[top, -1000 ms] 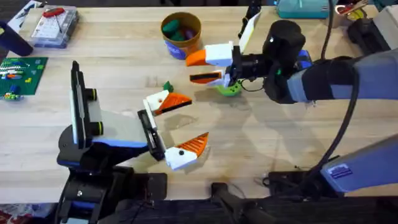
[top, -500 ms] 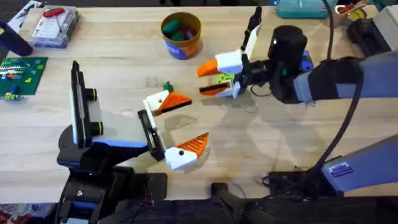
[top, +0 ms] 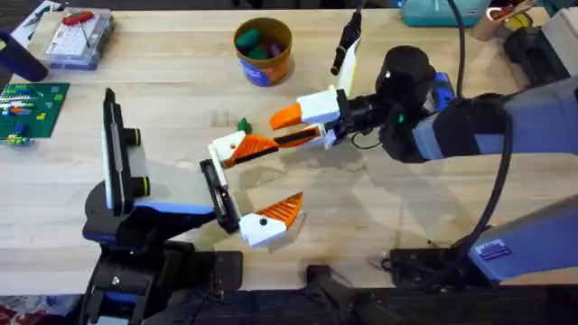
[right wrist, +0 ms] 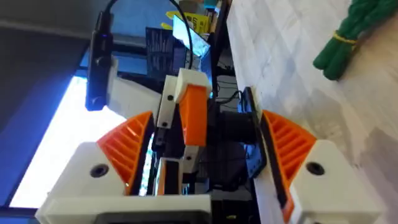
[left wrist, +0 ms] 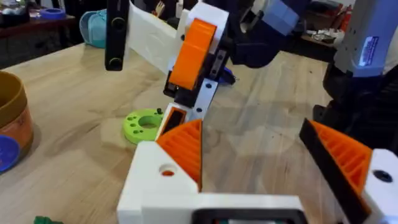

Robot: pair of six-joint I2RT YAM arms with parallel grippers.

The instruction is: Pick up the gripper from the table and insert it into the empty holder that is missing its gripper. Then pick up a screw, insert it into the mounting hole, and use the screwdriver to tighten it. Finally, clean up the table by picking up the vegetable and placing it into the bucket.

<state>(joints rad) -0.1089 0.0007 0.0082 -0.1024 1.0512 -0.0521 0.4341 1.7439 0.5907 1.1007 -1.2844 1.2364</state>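
The gripper (top: 242, 147), orange ribs on a white base, sits on the holder (top: 217, 191) at my left arm's tip; its mounting hole (left wrist: 168, 169) is bare. The like finger (top: 271, 218) with a black screw head stands far from it, so my left gripper (top: 257, 183) is open. My right gripper (top: 291, 126) is open, rolled on its side, its fingers either side of the gripper's (right wrist: 193, 115) orange tip. The green vegetable (top: 242, 126) lies beside them. The bucket (top: 264, 50) stands behind. The screw is out of view, and the screwdriver cannot be made out.
A green disc (left wrist: 146, 121) lies under the right gripper. A white plate on a black bar (top: 348, 45) stands behind it. A clear parts box (top: 77, 36) and a green board (top: 27, 104) sit at the far left. The bucket holds green pieces.
My right gripper has swung left and down from above the green disc to the gripper's orange tip, staying open. The left arm has not moved.
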